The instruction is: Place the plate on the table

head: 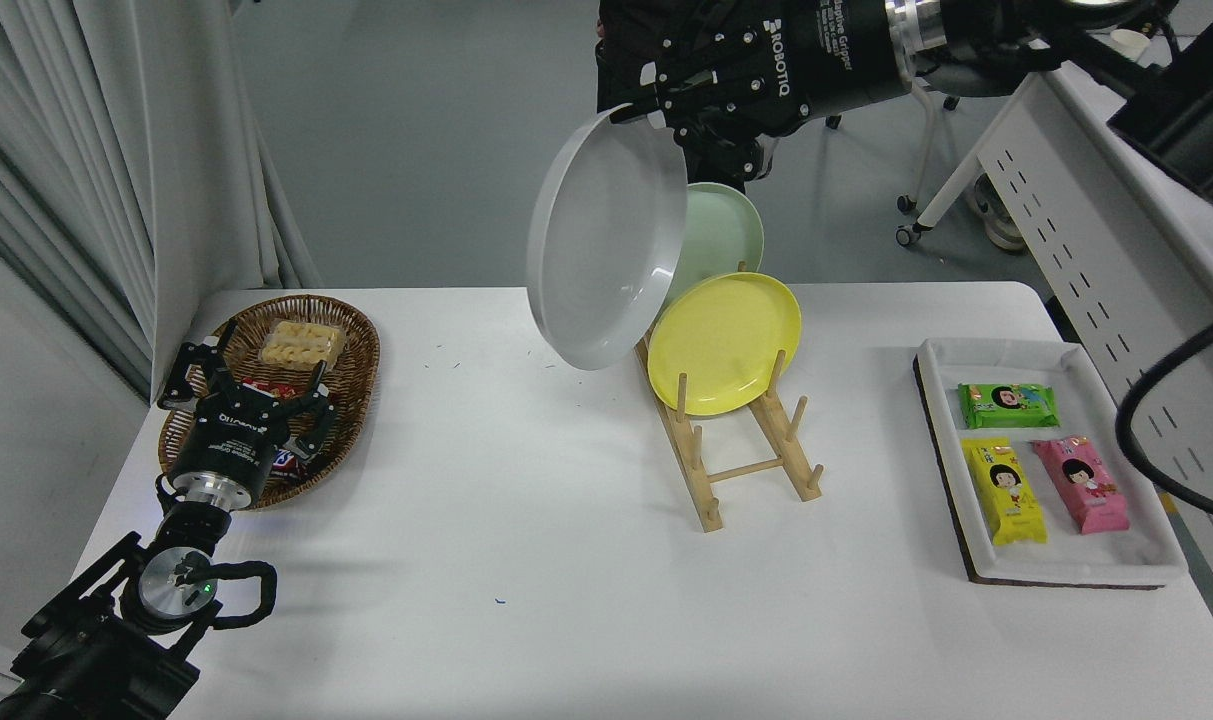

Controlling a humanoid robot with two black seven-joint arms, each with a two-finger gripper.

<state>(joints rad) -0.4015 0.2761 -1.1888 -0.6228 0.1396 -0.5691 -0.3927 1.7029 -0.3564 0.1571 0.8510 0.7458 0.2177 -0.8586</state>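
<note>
Large white rectangular bench (526,520) with rounded corners, seen from above. Right arm enters from the upper right; the right gripper (656,100) has its jaws closed on the top rim of the round, glossy, pale gray plate (606,245), which hangs nearly on edge in the air above the far middle of the bench, tilted, its hollow face toward the camera. The plate's lower edge lies just left of the wooden peg rack (731,440); whether they touch cannot be told. In the rack stand a yellow plate (731,340) at the front and a mint-green plate (721,235) behind it, the latter partly covered by the gray plate. A person in dark clothing (626,40) stands beyond the far edge, largely hidden by the gripper. Left side: oval wicker basket (351,370) holding wrapped snacks, with the parked left gripper (246,385) over its near part, jaws spread open and empty. Right side: white rectangular tray (1136,560) containing a green packet (1006,405), a yellow packet (1006,490) and a pink packet (1081,485). A white desk with a perforated panel (1116,270) stands off the bench's right edge
</note>
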